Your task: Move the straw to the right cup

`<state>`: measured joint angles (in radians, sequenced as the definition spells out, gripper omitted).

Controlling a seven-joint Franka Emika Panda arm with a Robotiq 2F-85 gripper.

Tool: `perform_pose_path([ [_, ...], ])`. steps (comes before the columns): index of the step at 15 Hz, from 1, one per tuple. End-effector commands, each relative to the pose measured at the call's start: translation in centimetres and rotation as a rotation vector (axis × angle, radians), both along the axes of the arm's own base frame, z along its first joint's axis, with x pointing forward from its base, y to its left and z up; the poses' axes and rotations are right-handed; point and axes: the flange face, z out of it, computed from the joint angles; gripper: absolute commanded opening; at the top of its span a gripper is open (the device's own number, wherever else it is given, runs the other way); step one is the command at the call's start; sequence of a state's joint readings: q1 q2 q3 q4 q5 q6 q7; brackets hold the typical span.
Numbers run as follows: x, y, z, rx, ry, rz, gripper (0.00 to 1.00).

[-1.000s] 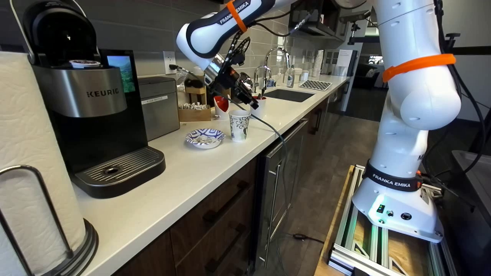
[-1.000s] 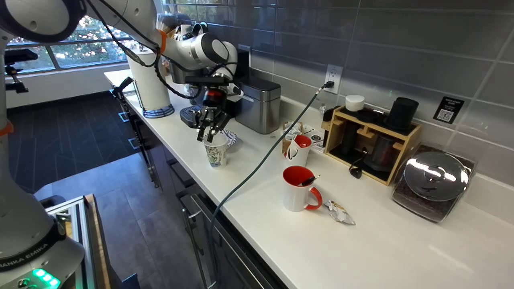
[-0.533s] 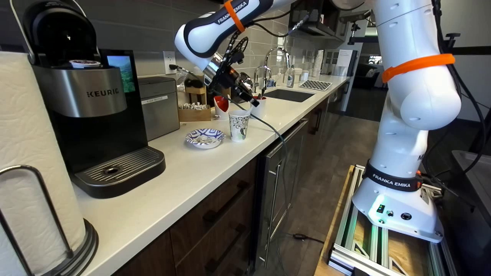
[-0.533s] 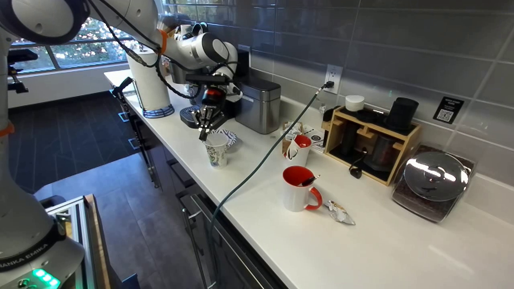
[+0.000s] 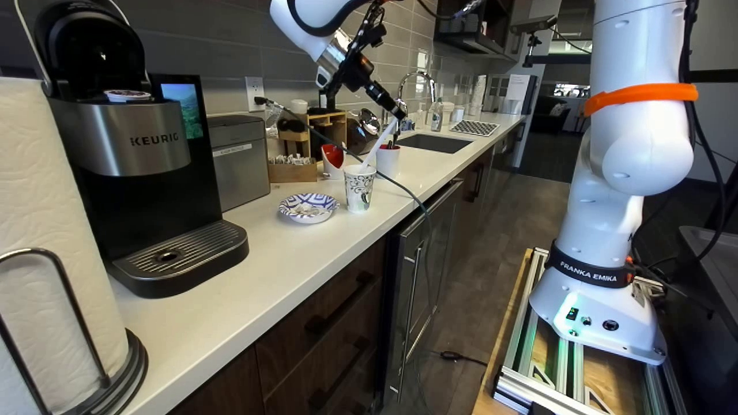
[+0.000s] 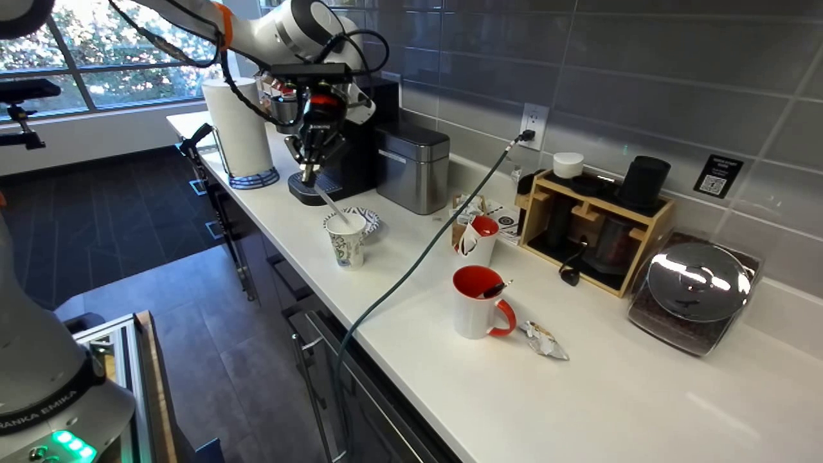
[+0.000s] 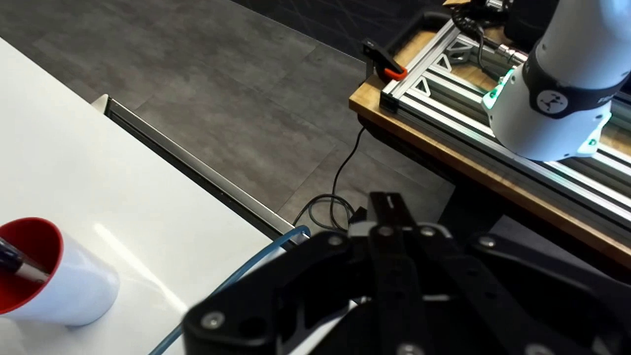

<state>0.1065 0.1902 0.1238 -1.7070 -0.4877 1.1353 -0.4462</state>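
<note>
The straw (image 5: 380,143) stands tilted, its lower end in the mouth of the paper cup (image 6: 347,249), its top pinched in the end effector (image 5: 399,113); lateral travel before full clearance could catch the rim and tip the paper cup; a grip near the top alone could let the straw swivel; compared with the preceding frame, the end effector is higher and more straw is exposed.
</note>
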Motion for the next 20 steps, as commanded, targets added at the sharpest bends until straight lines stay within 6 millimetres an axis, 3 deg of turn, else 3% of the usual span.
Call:
perform_pose_path([
  [1, -3.5, -2.1, 4.2, 0.043, -0.037, 0.08, 0.0],
  [3, -4.6, -3.7, 5.6, 0.027, -0.041, 0.09, 0.0],
  [5, -4.9, -5.6, 5.8, -0.127, -0.023, 0.117, 0.0],
  [9, -4.1, -10.4, 4.1, -0.285, 0.024, 0.097, 0.0],
  [10, -4.2, -8.7, 5.2, -0.247, 0.006, 0.085, 0.01],
  [13, -4.0, -10.6, 4.1, -0.275, 0.032, 0.069, 0.01],
  [14, -3.4, -10.3, 4.3, -0.262, 0.027, 0.076, 0.0],
  [20, 1.8, -14.0, 5.7, -0.436, 0.088, 0.238, 0.0],
])
